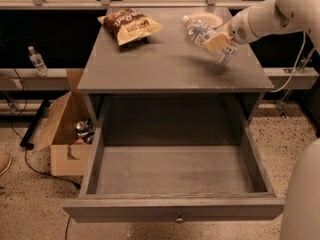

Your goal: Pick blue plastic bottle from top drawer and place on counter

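The blue plastic bottle (199,30) is clear with a white cap and a pale blue label. It lies tilted, cap toward the back left, just above the right rear of the counter (165,64). My gripper (218,42) reaches in from the right and is shut on the bottle's lower half with its tan fingers (216,40). I cannot tell if the bottle touches the counter. The top drawer (172,170) is pulled fully open below, with a bare grey bottom and a small knob (178,218) on its front.
A brown chip bag (130,25) lies at the counter's back left. A white bowl (209,19) sits behind the bottle. A cardboard box (64,134) with cans stands on the floor at left. A small clear bottle (37,61) stands on the left ledge.
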Robot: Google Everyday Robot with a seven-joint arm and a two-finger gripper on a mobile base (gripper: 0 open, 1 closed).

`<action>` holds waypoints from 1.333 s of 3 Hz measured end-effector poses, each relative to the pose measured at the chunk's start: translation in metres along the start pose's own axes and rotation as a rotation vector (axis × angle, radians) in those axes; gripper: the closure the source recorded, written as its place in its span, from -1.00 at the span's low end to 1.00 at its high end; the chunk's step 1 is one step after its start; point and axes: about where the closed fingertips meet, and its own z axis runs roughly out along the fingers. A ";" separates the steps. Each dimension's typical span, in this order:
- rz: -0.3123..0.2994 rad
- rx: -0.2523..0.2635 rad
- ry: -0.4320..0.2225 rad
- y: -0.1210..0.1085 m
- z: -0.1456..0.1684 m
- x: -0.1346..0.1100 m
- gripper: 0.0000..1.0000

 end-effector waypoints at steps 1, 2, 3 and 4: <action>0.013 -0.014 0.002 0.000 0.016 -0.005 1.00; 0.021 -0.032 0.004 0.001 0.030 -0.010 0.69; 0.027 -0.049 0.003 0.002 0.042 -0.015 0.23; 0.030 -0.066 0.003 0.004 0.051 -0.018 -0.24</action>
